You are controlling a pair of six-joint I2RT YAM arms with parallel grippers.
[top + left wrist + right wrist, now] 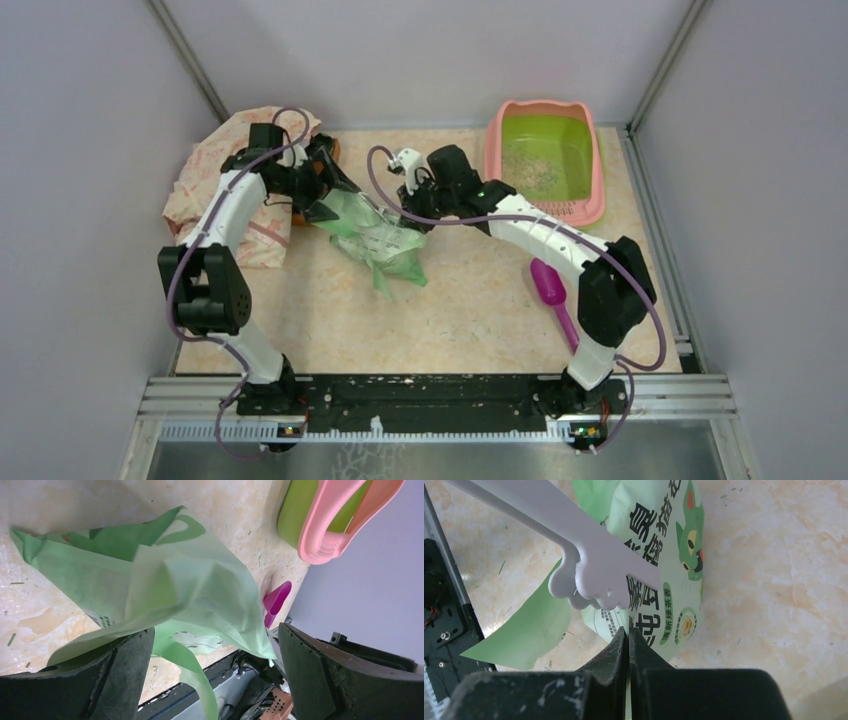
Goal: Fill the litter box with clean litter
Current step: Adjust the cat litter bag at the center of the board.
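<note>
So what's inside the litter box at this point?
A thin scatter of clean litter on the lime-green floor of the litter box, mostly toward the slotted ledge; much floor shows bare. Anything beneath that ledge is covered.

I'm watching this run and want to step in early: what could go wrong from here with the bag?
1. The left gripper has its jaws open around the crumpled top of the green bag, so a lift may slip.
2. The bag lies apart from the litter box, so its contents may spill on the way.
3. The right arm hangs over the purple scoop and might knock it.
</note>
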